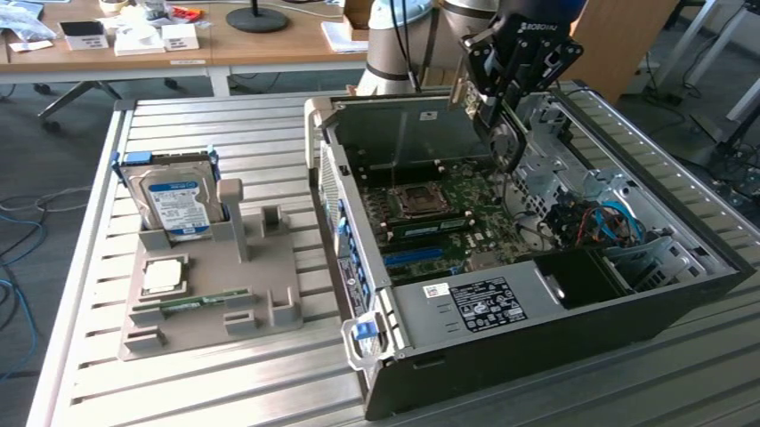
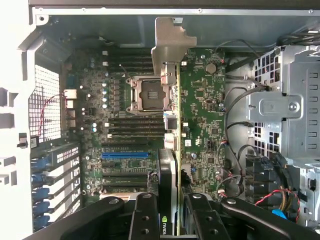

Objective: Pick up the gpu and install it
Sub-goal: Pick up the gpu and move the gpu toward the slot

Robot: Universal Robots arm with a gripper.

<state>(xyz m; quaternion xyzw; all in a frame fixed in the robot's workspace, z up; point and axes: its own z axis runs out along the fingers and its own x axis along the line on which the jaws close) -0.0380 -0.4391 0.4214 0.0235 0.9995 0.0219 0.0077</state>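
My gripper (image 1: 499,107) hangs over the open computer case (image 1: 665,311) and is shut on the gpu (image 1: 508,142), which hangs edge-down above the motherboard (image 1: 464,213). In the wrist view the gpu (image 2: 173,130) appears edge-on: a thin green board with a black cooler block low down and a pale metal bracket (image 2: 170,42) at its far end. My gripper (image 2: 172,220) clamps it between two black fingers (image 2: 145,217). The card stands above the motherboard (image 2: 205,105), between the processor socket (image 2: 147,95) and the chip area, clear of the blue slot (image 2: 125,155).
A grey holder (image 1: 273,276) on the slatted table carries a silver hard drive (image 1: 178,205), a narrow green memory stick (image 1: 202,302) and a square chip (image 1: 163,276). Inside the case, a metal drive cage (image 2: 285,105) and loose cables (image 2: 240,130) flank the board. Desks stand behind.
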